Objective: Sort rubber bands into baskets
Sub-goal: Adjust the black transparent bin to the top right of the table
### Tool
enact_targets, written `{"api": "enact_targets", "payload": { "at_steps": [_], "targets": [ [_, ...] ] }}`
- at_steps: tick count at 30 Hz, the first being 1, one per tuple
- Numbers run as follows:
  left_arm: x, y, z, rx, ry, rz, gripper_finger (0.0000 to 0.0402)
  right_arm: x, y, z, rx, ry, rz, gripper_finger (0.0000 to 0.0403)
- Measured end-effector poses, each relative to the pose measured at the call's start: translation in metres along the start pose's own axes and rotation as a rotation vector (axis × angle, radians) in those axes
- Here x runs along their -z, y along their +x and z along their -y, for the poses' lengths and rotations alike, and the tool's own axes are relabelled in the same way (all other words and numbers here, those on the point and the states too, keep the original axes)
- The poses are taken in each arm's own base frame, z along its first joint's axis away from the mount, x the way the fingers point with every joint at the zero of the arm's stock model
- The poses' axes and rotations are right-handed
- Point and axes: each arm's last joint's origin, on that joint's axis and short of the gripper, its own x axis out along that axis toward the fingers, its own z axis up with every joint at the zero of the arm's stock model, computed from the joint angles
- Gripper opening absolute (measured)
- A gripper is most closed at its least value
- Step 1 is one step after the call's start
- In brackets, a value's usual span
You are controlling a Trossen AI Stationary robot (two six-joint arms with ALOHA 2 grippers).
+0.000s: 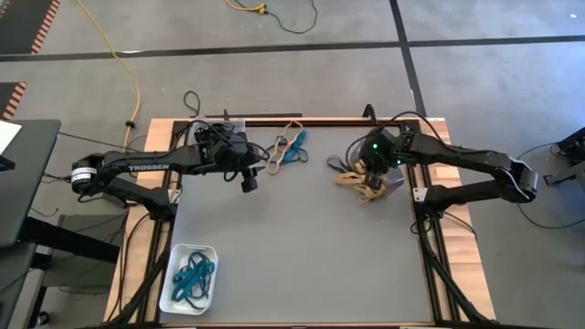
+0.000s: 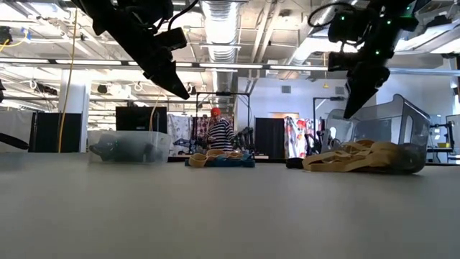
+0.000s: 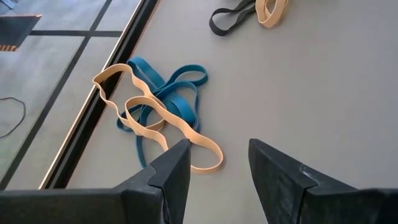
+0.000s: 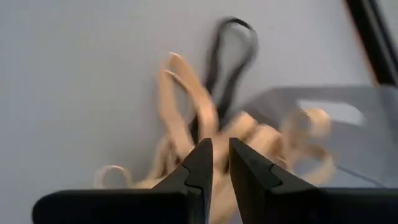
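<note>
The left gripper [image 3: 217, 163] hangs above the table with its fingers apart and empty. Just ahead of it lies a wavy tan band [image 3: 140, 118] draped over a knot of blue bands [image 3: 168, 99]; farther on lies a black band [image 3: 227, 18]. The right gripper [image 4: 216, 163], narrow and holding nothing, hovers over a pile of tan bands [image 1: 363, 185] spilling from the tipped clear basket [image 2: 402, 119].

We see a grey table [image 1: 302, 256] with a wooden rim, a yellow cable [image 1: 128, 68] trailing across the floor beyond it, a person [image 2: 218, 132] in a striped top standing far back in the room
</note>
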Motion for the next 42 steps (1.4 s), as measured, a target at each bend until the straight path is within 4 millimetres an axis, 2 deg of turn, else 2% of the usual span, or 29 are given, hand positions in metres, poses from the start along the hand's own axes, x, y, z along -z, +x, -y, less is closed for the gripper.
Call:
{"api": "enact_targets", "payload": {
  "at_steps": [9,14,18,21,27,35,42],
  "targets": [
    [-0.001,0.000,0.000,-0.001,0.010,0.007,0.0153,-0.008,-0.003,-0.028,-0.080,-0.106,0.071,0.0091],
    [-0.001,0.000,0.000,-0.001,0.011,0.007,0.0153,-0.013,-0.007,-0.053,-0.096,-0.187,0.148,0.0153],
    [-0.001,0.000,0.000,-0.002,0.015,0.007,0.0153,-0.013,-0.015,-0.066,0.051,-0.240,0.154,0.0226],
    [-0.001,0.000,0.000,-0.002,0.022,0.007,0.0153,-0.015,-0.025,-0.071,0.193,-0.235,0.162,0.0266],
    [-0.001,0.000,0.000,-0.003,0.021,0.007,0.0153,-0.013,-0.036,-0.073,0.358,-0.162,0.143,0.0284],
    [-0.001,0.000,0.000,-0.004,0.042,0.007,0.0153,-0.005,-0.008,-0.067,0.501,-0.035,-0.086,0.0285],
    [-0.001,0.000,0.000,-0.004,0.045,0.007,0.0153,-0.003,0.010,-0.058,0.606,0.014,-0.209,0.0285]
  ]
}}
